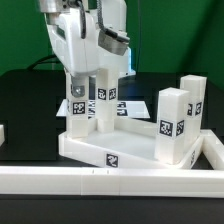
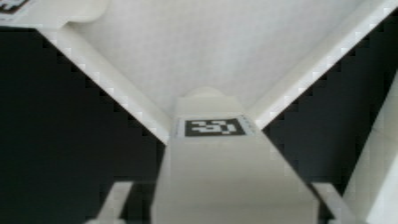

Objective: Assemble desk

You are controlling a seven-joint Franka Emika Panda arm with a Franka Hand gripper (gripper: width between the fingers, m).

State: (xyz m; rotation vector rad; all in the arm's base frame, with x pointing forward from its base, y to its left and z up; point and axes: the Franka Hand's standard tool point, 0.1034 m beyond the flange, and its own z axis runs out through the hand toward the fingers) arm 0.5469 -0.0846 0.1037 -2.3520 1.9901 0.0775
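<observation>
A: Position of the hand?

B: Above the far-left corner of the tabletop in the exterior view, pinching an upright leg between its fingers. Wrist view shows that leg's tagged end over the tray's inner corner.

A: Other legs?

B: One upright just right of the held one. Two more on the right: a near one, a far one.

A: Foreground?

B: Long white rail along the near edge, on the black desk.
</observation>
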